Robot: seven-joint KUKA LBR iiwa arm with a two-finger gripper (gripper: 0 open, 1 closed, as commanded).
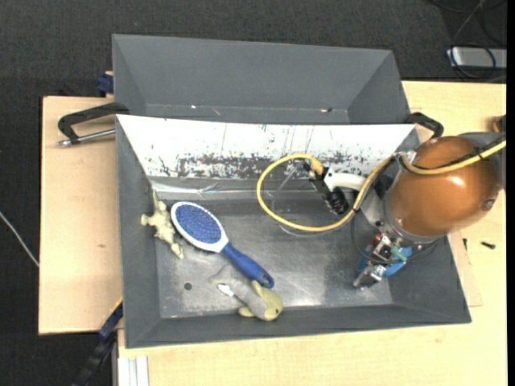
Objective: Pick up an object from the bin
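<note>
My gripper (pixel 370 272) hangs low in the right part of the bin, under the orange cover, close to the right wall and just above the floor. A blue thing lies beneath it. The nearest other thing is a yellowish-olive lump (pixel 262 303) at the front wall, well to the gripper's left. A blue hairbrush (pixel 203 228) with a white rim lies slantwise left of centre, and its blue handle runs down towards the lump.
A cream toy figure (pixel 163 225) lies against the left wall, touching the brush head. A small white scrap (pixel 227 289) rests beside the lump. A yellow cable loops from the arm over the bin's back middle.
</note>
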